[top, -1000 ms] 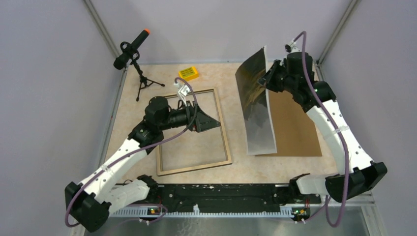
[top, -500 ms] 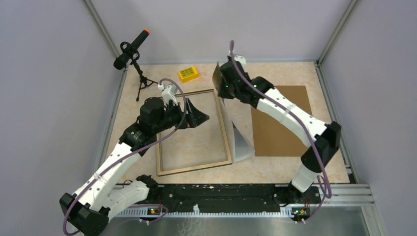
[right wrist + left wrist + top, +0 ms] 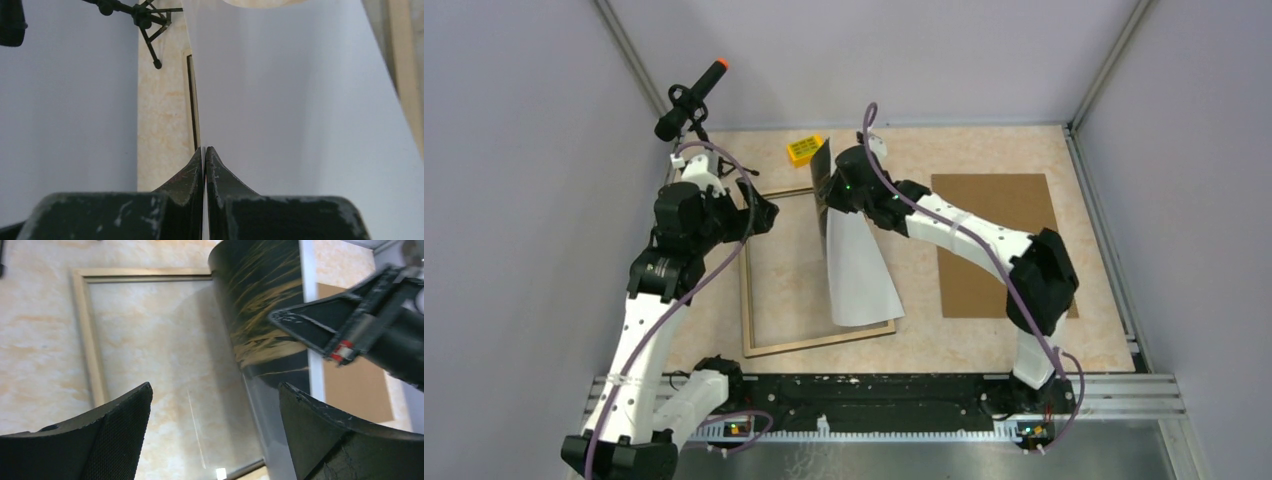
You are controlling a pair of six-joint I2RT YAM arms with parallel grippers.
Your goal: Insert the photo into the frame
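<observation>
The frame (image 3: 747, 300) lies flat left of centre, light wood side up; its top and left rails (image 3: 82, 330) show in the left wrist view. My right gripper (image 3: 832, 188) is shut on the top edge of the photo (image 3: 859, 275). The print hangs curved over the frame's right half, white back towards the camera, its lower edge near the frame's bottom-right corner. Its dark golden face (image 3: 260, 305) shows in the left wrist view. The right wrist view shows the right gripper (image 3: 205, 148) pinching the white sheet (image 3: 300, 100). My left gripper (image 3: 764, 215) (image 3: 215, 387) hovers open above the frame's upper-left corner, holding nothing.
A brown hardboard sheet (image 3: 999, 240) lies flat on the right side of the table. A small yellow box (image 3: 804, 150) sits at the back. A telescope on a tripod (image 3: 689, 100) stands at the back left corner. Grey walls enclose the table.
My right arm swung left, carrying the photo from above the brown sheet to over the frame, white back now showing. My left arm drew back from the frame's middle to its upper-left corner.
</observation>
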